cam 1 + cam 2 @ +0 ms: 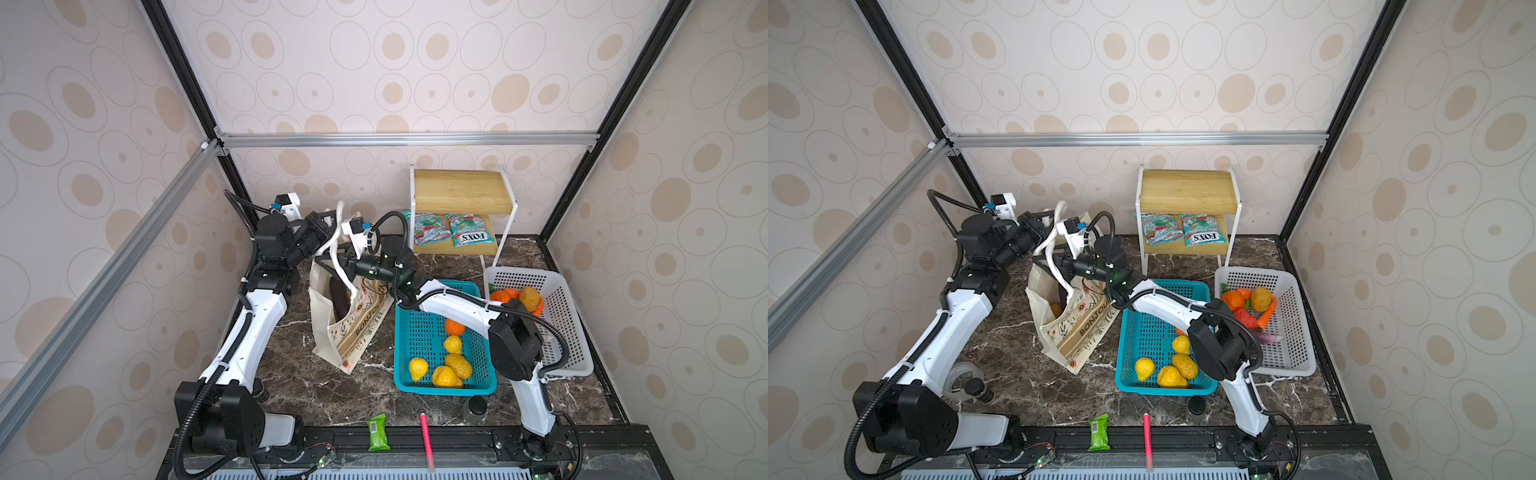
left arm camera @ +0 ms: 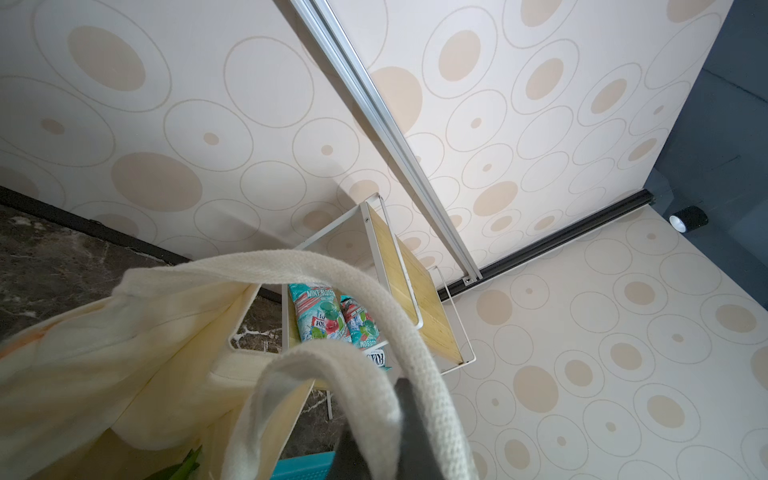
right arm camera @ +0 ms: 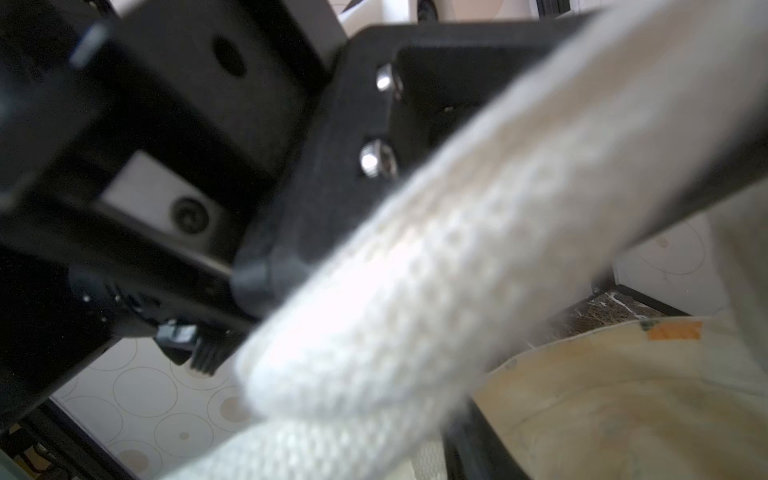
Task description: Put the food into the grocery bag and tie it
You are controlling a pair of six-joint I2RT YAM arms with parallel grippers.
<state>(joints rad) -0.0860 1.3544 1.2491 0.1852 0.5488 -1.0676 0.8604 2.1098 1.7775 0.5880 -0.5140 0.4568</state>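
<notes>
Our left fingers (image 2: 353, 461) are pressed together on a white strap handle (image 2: 291, 259) of the grocery bag (image 1: 357, 328), holding it up over the far side of the bag's mouth. Our right fingers (image 1: 328, 262) reach in from the right, just nearer than the left ones. A strap (image 3: 415, 270) lies across them in the right wrist view, but they are still apart, not clamped on it.

The bag stands leaning on the tabletop (image 1: 316, 390), left of centre, with its mouth open. Inside it we see the purple eggplant (image 1: 338, 297). A yellow lemon (image 1: 418, 369) lies in the blue basket (image 1: 444, 390), just right of the bag. Further right is the white basket (image 1: 575, 332), holding orange and yellow produce. Teal Fox's packets (image 1: 469, 232) rest on the lower shelf (image 1: 478, 249) at the far side.
</notes>
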